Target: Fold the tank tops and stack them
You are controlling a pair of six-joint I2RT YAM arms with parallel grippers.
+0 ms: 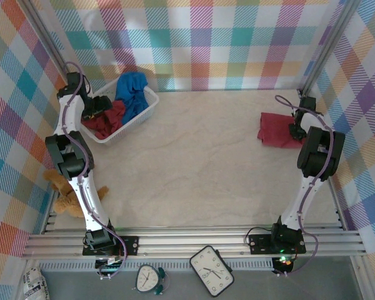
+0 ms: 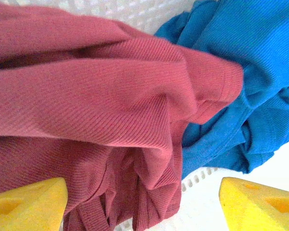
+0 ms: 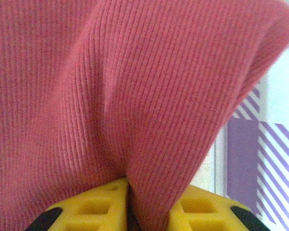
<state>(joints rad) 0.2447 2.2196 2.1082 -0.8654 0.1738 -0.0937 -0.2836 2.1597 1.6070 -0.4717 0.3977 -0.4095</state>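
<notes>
White-black arms (image 1: 89, 203), yellow pincer pads (image 2: 29, 204)

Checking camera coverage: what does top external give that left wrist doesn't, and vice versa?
Top external adds: the far-right red tank top with the right gripper on it, plus a teddy bear at the near left. Left wrist adds: the left gripper open over the cloth, rib weave clear. Both: the crumpled red tank top and blue tank top bunched in the white basket.
</notes>
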